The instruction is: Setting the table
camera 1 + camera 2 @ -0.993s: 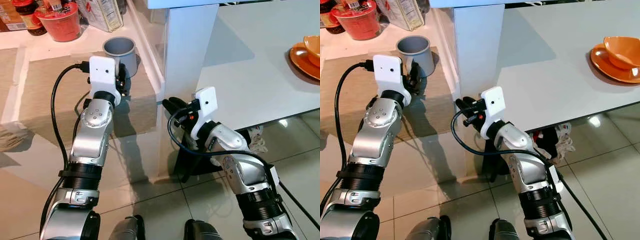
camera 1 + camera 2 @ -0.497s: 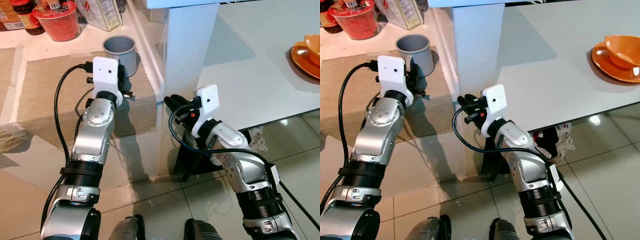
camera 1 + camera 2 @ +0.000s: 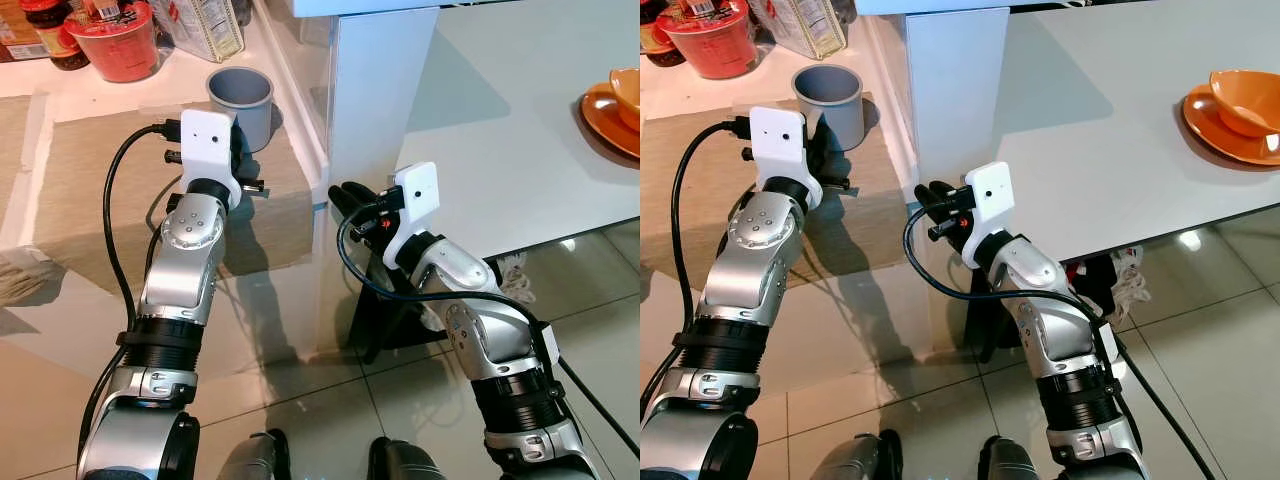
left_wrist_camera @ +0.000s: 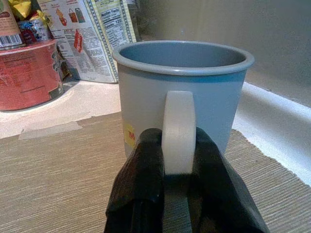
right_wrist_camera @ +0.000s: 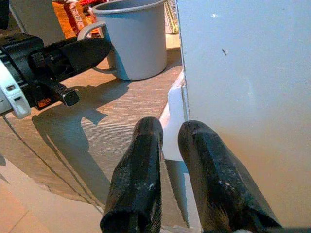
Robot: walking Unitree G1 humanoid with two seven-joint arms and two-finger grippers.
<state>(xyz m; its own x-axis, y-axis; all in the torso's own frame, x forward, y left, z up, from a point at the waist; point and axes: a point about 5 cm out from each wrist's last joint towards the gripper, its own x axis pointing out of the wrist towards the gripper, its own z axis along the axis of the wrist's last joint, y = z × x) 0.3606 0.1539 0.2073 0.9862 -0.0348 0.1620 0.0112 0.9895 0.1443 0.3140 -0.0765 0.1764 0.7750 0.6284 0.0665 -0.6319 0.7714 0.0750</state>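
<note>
Red noodle cup sits far to the left, at the back of the low shelf, next to a printed bag. A grey mug stands upright on a woven brown mat on that shelf. The left claw is right at the mug, and its two black fingers are pinched together on the mug's white handle. Just to the right is a tall white panel. The right claw hangs low beside that panel, holding nothing, with its fingers a little apart. Farther right is the white table. An orange bowl on an orange plate sits at its far right edge.
</note>
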